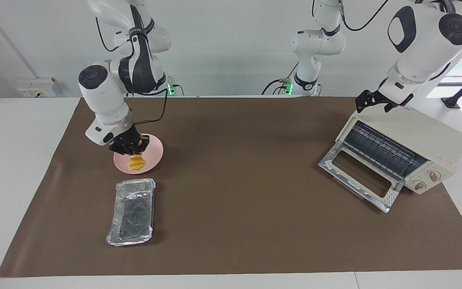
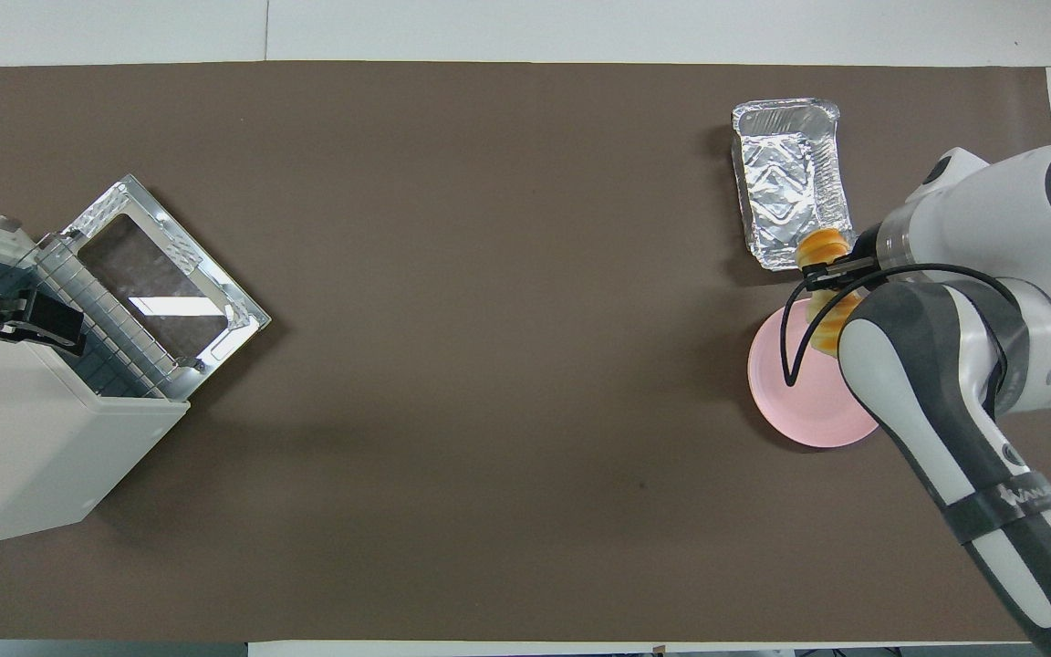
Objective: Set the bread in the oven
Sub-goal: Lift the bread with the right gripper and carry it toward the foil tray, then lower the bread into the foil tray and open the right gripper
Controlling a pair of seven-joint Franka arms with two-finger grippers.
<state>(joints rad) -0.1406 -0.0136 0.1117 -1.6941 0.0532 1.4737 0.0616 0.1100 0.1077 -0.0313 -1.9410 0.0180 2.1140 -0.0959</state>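
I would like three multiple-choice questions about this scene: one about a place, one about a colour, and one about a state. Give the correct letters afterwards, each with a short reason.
1. Where is the bread?
A. on the oven's rack
B. in the right gripper, above the plate
C. in the foil tray

2. What colour is the plate?
A. pink
B. blue
C. green

3. In what state is the door of the oven?
A. shut
B. removed
C. dropped open

Answers:
1. B: the facing view shows the loaf clamped in the right gripper's jaws, hanging clear of the plate.
2. A: both views show a round pink plate on the brown mat.
3. C: the glass door lies folded down in front of the oven, and the wire rack is exposed. The left gripper waits over the oven's top.
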